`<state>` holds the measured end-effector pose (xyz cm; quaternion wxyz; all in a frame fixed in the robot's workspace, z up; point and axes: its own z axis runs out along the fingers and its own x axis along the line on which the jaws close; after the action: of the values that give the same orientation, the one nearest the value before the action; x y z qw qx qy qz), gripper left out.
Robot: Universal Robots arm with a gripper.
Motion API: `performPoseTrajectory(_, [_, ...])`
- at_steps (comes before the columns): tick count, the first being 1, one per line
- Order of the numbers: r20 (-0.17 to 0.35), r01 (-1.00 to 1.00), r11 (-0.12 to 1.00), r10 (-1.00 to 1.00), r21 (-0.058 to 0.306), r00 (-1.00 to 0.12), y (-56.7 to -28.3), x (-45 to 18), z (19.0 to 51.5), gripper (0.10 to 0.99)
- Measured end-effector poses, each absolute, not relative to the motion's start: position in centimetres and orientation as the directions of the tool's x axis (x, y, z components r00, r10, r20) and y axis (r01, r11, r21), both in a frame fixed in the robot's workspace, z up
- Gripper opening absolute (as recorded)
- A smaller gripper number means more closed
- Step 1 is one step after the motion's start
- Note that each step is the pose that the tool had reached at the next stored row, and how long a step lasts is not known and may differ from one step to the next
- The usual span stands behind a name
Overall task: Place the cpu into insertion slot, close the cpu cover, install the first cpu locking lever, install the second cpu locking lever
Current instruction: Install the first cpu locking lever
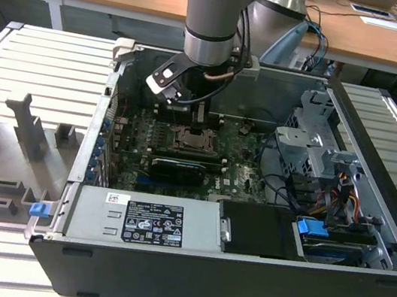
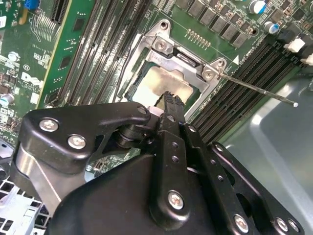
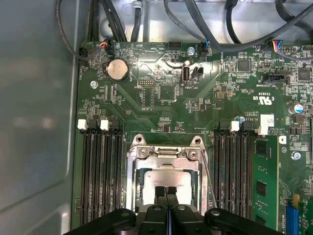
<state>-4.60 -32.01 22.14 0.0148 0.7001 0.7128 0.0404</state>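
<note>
Inside the open computer case, my gripper (image 1: 200, 127) hangs low over the insertion slot (image 1: 193, 142) on the green motherboard. In both wrist views the cpu (image 3: 166, 177) (image 2: 166, 81) shows its pale silver top through the window of the cpu cover (image 3: 165, 152) (image 2: 182, 58), which lies flat over the socket. My black fingertips (image 3: 159, 192) are pressed together, shut on nothing, right above the chip's near edge. I cannot tell whether they touch it. A thin metal locking lever (image 2: 259, 89) sticks out free from the socket's corner, and another runs along the socket's side (image 3: 209, 178).
Black memory slots (image 3: 100, 171) flank the socket on both sides. The case's grey walls (image 1: 270, 84) stand close around the board, with cables (image 3: 195, 29) along the back edge. A drive cage (image 1: 313, 149) and power supply (image 1: 144, 219) fill the exterior view's right and front.
</note>
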Motion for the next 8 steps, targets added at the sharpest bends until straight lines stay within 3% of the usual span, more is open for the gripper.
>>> performPoseTrajectory(8, [0.034,0.997,0.016,0.999,0.078,-0.019,-32.0,-4.6,25.1,0.106])
